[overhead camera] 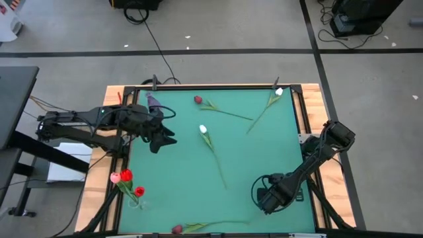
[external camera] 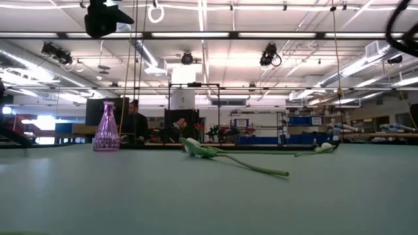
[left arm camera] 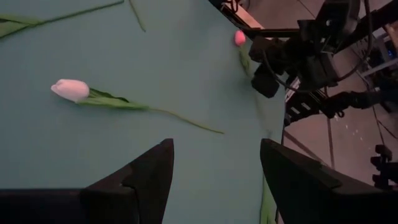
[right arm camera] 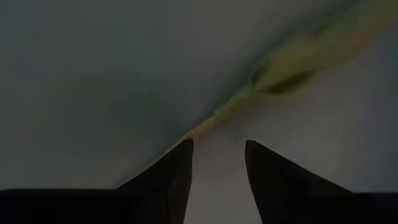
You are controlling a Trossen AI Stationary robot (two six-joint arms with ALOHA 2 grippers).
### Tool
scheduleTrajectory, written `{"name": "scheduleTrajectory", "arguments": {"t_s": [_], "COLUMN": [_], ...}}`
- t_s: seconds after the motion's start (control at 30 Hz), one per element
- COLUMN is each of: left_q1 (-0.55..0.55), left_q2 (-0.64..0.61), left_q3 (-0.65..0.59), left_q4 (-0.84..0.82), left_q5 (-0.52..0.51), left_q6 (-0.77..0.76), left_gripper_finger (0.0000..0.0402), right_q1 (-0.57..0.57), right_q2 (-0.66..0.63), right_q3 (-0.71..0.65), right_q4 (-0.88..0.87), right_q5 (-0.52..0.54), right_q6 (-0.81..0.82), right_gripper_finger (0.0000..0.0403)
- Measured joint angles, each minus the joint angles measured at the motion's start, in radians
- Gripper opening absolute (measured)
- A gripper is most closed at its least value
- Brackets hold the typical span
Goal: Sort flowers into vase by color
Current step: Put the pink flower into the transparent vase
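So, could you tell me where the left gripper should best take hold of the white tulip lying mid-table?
Probably the bare stem just below the leaves. The white tulip lies flat, its stem running away towards the table's near edge, so the left gripper, open beside it, could come straight down with its fingers across the stem.

A green felt-like mat [overhead camera: 185,152] covers the table, framed by pale wooden edges [overhead camera: 329,178]. A black cable [overhead camera: 153,41] snakes across the grey floor beyond. In the background there is a seated person [external camera: 135,123].
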Motion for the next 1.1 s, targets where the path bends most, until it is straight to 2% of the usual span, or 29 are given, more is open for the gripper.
{"name": "scheduleTrajectory", "arguments": {"t_s": [0.13,0.3,0.47,0.67,0.77,0.83,0.93,1.1], "left_q1": [0.003,0.029,0.061,0.098,0.105,0.105,0.105,0.105], "left_q2": [0.001,0.007,0.013,0.023,0.033,0.041,0.051,0.051], "left_q3": [0.000,0.000,0.000,0.000,0.001,0.000,0.000,0.000], "left_q4": [0.012,0.027,0.031,0.030,0.033,0.027,0.033,0.031], "left_q5": [0.000,0.000,0.021,0.049,0.049,0.049,0.049,0.045], "left_q6": [0.000,0.019,0.072,0.120,0.142,0.156,0.162,0.161], "left_gripper_finger": [0.0244,0.0244,0.0244,0.0244,0.0244,0.0244,0.0244,0.0244], "right_q1": [-0.006,-0.021,-0.062,-0.089,-0.083,-0.072,-0.058,-0.055], "right_q2": [-0.026,-0.092,-0.185,-0.252,-0.272,-0.283,-0.295,-0.289], "right_q3": [0.001,0.001,0.002,0.001,-0.005,-0.020,-0.057,-0.108], "right_q4": [-0.011,-0.019,-0.074,-0.340,-0.335,-0.302,-0.198,-0.083], "right_q5": [0.156,0.206,0.149,0.118,0.132,0.151,0.158,0.176], "right_q6": [-0.042,-0.170,-0.577,-1.224,-1.561,-1.724,-1.886,-1.943], "right_gripper_finger": [0.0160,0.0160,0.0160,0.0160,0.0160,0.0160,0.0160,0.0160]}}
